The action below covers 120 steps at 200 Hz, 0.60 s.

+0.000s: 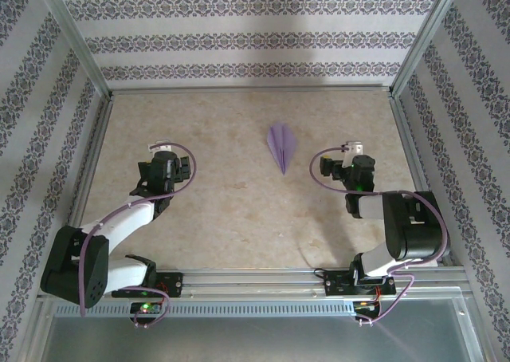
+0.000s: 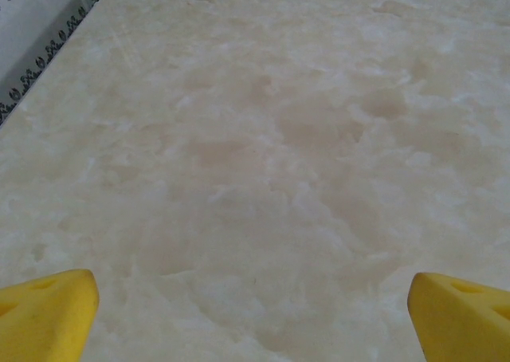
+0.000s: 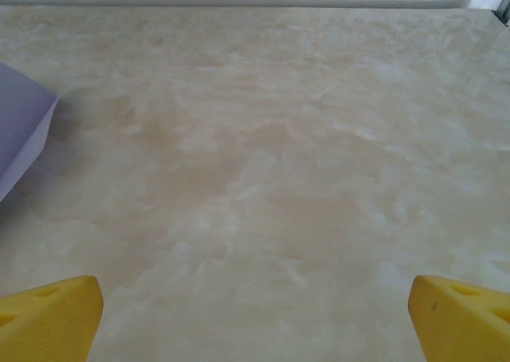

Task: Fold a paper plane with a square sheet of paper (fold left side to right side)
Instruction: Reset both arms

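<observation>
Marbled bench (image 1: 239, 218), paper plane (image 1: 282, 145) lying folded. Wide apart, empty: left jaws well left of it, right jaws near its right. Risk: stray arm sweep crushing creases.

No legible text, label, brand, number or sign is to be found; the striped white wallpaper (image 1: 239, 39) is printed with dark grey floral ornament, not lettering.

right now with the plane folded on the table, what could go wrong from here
The right gripper hangs open close beside the paper plane; a leftward swing could knock or crumple it. The plane looks light on the smooth table, so any brush, also from the open left gripper, may slide it away.
</observation>
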Each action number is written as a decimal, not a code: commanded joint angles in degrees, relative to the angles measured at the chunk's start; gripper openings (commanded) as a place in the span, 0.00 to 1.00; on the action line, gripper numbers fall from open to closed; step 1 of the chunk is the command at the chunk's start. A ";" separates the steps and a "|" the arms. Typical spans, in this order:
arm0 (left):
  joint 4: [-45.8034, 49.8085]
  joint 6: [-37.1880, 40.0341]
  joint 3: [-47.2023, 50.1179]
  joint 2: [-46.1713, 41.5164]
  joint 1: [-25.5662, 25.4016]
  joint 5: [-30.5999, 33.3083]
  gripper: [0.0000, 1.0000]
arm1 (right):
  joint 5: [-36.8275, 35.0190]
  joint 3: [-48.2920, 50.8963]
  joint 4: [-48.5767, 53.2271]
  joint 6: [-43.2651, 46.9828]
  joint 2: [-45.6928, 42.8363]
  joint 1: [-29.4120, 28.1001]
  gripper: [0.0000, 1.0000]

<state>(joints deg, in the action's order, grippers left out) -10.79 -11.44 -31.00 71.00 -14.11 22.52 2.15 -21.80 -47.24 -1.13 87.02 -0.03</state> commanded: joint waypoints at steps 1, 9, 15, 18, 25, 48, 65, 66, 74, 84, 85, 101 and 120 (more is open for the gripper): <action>-3.78 3.19 -1.62 0.28 1.03 -0.43 1.00 | 1.64 -0.34 -5.06 -1.07 0.13 0.82 0.98; -4.05 3.94 -1.56 0.30 1.01 -0.30 1.00 | 1.63 -0.35 -5.14 -1.09 0.16 0.82 0.98; -4.30 4.54 -1.47 0.31 1.02 -0.13 1.00 | 1.63 -0.35 -5.05 -1.08 0.16 0.85 0.98; -4.39 4.84 -1.43 0.25 1.06 -0.04 1.00 | 1.63 -0.30 -5.05 -1.03 0.16 0.83 0.98; -4.82 5.54 -1.23 0.27 1.02 0.11 1.00 | 1.59 -0.35 -5.05 -1.00 0.16 0.82 0.98; -8.85 8.97 0.84 0.43 1.48 -0.03 1.00 | 1.63 -0.35 -5.05 -1.02 0.16 0.82 0.98; -11.42 9.24 2.75 1.28 2.70 -0.89 1.00 | 1.56 -0.35 -5.05 -0.90 0.16 0.82 0.98; -11.61 9.24 2.86 1.35 2.78 -1.03 1.00 | 1.59 -0.30 -5.10 -0.90 0.16 0.82 0.98; -13.32 9.07 3.79 1.87 3.41 -1.71 1.00 | 1.52 -0.26 -5.14 -0.91 0.14 0.83 0.98; -16.86 9.51 5.34 2.68 3.98 -3.47 1.00 | 1.62 -0.26 -5.14 -0.95 0.08 0.82 0.98; -17.41 9.55 5.52 2.80 4.04 -3.59 1.00 | 1.58 -0.26 -5.14 -0.97 0.08 0.82 0.98; -24.45 10.31 7.86 4.45 4.76 -6.30 1.00 | 1.54 -0.26 -5.14 -0.97 0.08 0.80 0.99; -31.13 11.41 9.68 7.40 5.31 -9.00 1.00 | 1.52 -0.26 -5.14 -0.86 0.08 0.74 0.98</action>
<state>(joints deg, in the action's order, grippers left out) -29.06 -2.90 -23.38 75.70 -9.98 18.20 2.68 -21.80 -50.02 -1.34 87.02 0.40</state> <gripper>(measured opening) 0.998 0.983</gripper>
